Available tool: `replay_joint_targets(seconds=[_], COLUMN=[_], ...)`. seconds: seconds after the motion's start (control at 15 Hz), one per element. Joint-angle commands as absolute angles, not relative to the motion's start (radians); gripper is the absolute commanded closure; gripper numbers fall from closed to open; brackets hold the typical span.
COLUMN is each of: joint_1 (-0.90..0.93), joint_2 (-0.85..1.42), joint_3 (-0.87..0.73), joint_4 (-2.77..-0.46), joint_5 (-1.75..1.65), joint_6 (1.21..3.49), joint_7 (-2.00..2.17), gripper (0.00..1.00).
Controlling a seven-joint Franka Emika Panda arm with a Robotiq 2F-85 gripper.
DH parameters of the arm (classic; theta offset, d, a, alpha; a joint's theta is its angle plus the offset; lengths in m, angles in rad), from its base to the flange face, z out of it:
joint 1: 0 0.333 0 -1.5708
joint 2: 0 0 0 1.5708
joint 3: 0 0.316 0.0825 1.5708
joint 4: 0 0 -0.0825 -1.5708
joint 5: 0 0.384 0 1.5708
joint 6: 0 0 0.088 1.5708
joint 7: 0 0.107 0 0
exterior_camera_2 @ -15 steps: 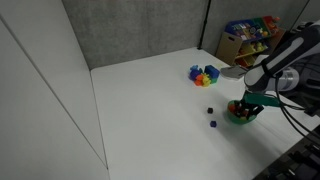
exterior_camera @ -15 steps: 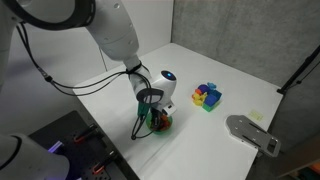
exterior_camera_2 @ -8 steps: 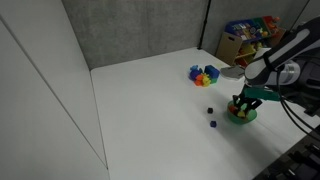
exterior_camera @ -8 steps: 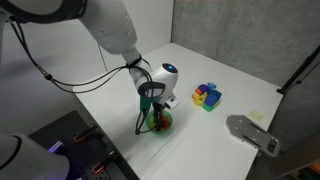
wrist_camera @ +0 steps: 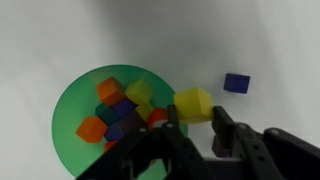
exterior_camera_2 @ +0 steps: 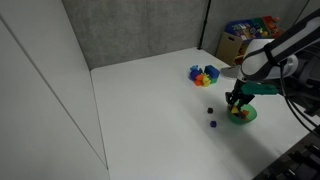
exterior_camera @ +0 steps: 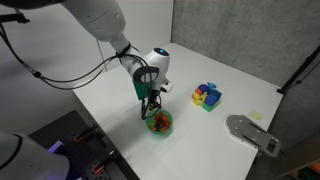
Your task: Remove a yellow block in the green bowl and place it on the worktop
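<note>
The green bowl (wrist_camera: 75, 110) lies on the white worktop (exterior_camera: 225, 70) and holds several small blocks in orange, yellow, blue and red; it also shows in both exterior views (exterior_camera: 159, 124) (exterior_camera_2: 241, 114). My gripper (wrist_camera: 193, 117) is shut on a yellow block (wrist_camera: 193, 103) and holds it lifted above the bowl's rim. In both exterior views the gripper (exterior_camera: 150, 104) (exterior_camera_2: 236, 101) hangs just above the bowl.
A loose blue block (wrist_camera: 236, 82) (exterior_camera_2: 211, 124) lies on the worktop beside the bowl. A cluster of yellow, blue and orange blocks (exterior_camera: 207, 96) (exterior_camera_2: 203, 75) sits farther off. A grey flat device (exterior_camera: 252, 133) lies near the table edge.
My gripper has risen out of the bowl and moved a little sideways with the yellow block in its jaws.
</note>
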State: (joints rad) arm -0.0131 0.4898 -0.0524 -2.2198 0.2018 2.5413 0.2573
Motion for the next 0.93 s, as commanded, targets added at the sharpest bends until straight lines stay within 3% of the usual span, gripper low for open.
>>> replay_joint_targets(seconds=[0.0, 0.87], joint_1=[0.027, 0.223], joint_2=[0.474, 0.653], joint_3=[-0.033, -0.106], joint_4=[-2.219, -2.05], joint_5=[0.144, -0.172], joint_6=[2.5, 2.436], joint_7=[0.226, 0.343], gripper=[0.85, 0.85])
